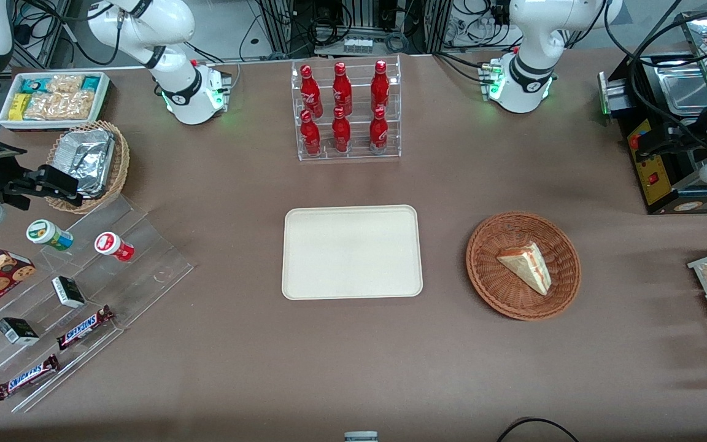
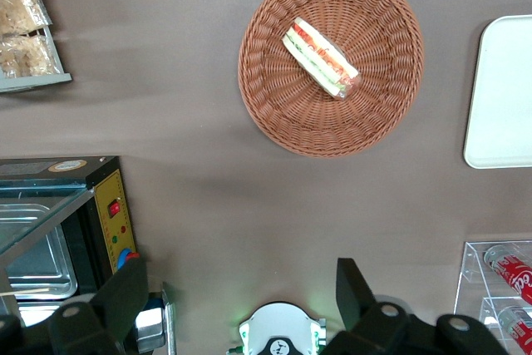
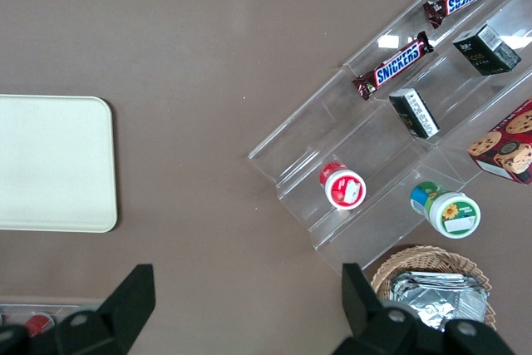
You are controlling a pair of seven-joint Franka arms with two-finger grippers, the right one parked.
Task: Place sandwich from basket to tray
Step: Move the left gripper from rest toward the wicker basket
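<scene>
Sandwich (image 1: 528, 265) lies in the wicker basket (image 1: 488, 270), slightly toward 3 o'clock of the basket's centre in the front view, striped filling edge showing from the wrist camera (image 2: 321, 57). Basket (image 2: 274, 97) sits on the brown desk (image 1: 353, 368) beside the cream tray (image 1: 351, 252), apart from it; tray bare. Claw (image 2: 241, 297) hangs high over the desk near the left arm's base, fingers (image 2: 353, 284) spread wide apart, gripping nothing. 6 red bottles (image 1: 342, 107) stand in a clear rack at the tray's 12 o'clock.
</scene>
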